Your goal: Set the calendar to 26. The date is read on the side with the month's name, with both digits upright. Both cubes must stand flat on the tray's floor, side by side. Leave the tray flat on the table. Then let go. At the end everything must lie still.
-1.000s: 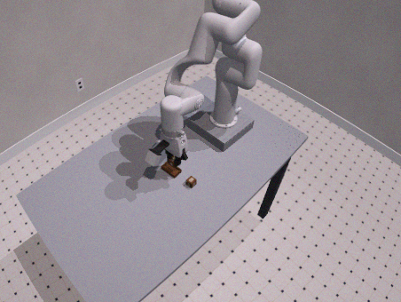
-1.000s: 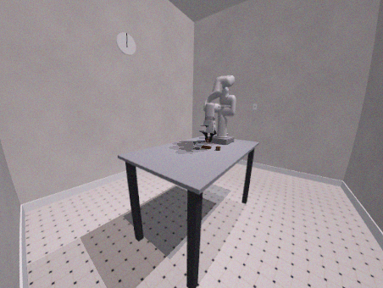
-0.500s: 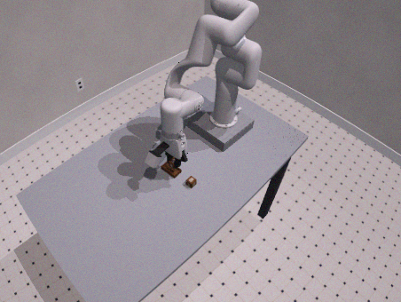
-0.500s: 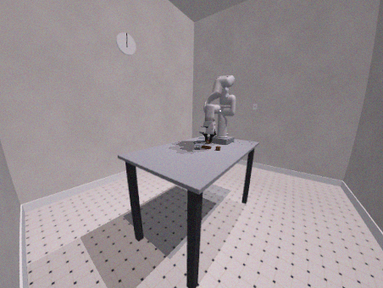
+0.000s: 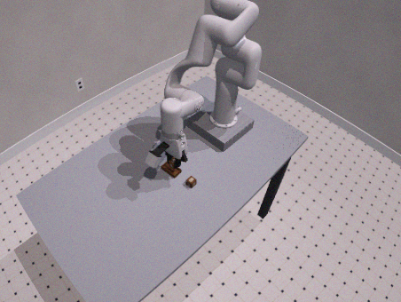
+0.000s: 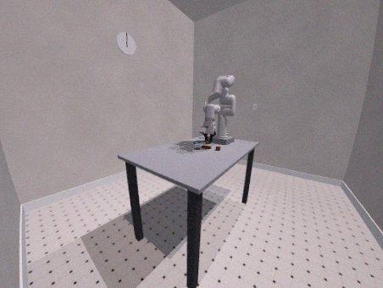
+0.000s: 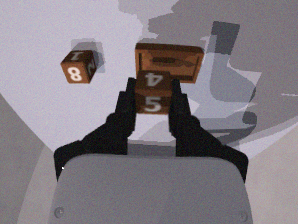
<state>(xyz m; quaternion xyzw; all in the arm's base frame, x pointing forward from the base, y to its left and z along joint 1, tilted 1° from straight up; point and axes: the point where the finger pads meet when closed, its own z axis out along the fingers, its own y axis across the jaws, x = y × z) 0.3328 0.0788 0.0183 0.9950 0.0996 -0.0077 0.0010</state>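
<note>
The gripper is clamped on a wooden cube, one black finger on each side of it. In the wrist view this cube shows a 4, which reads upside down there, and a 5 below it. Just past the fingertips, on the far side of the held cube in that view, the brown wooden tray lies on the table. The held cube overlaps the near edge of the tray in the wrist view; whether they touch cannot be told. The second cube sits on the table outside the tray, apart from the gripper and to its left in the wrist view, with an 8 and two further darker markings showing.

The tabletop is a plain bluish grey, and the arm's shadows spread over it beside the gripper. Behind the gripper, the arm's grey base block stands on the same top. Dark legs carry the table. Well below the gripper, the floor is pale with small dark dots. Grey walls rise beyond it, one bearing a round white clock high above the gripper's level.
</note>
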